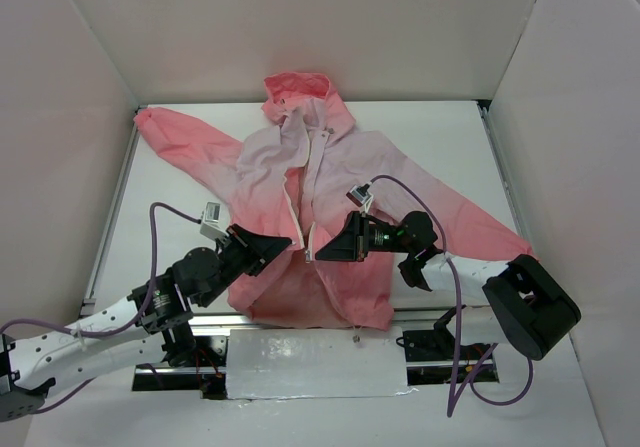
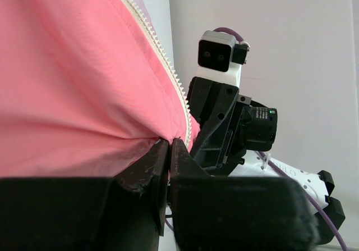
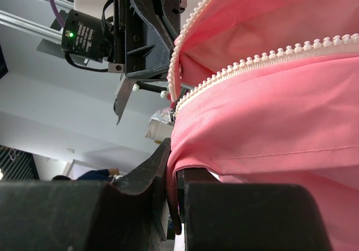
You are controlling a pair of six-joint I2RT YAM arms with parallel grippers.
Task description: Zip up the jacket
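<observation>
Jacket (image 1: pixel 345 172) lies flat mid-table (image 1: pixel 170 197), hood toward the far edge, hem at the near edge. Left gripper (image 1: pixel 284 243) and right gripper (image 1: pixel 322 253) are each clamped on a front edge beside the open white zipper (image 1: pixel 311 162). Likely the alignment step. Next: mate the bottom ends, find the slider. Motor label (image 2: pixel 261 116) is unreadable.
</observation>
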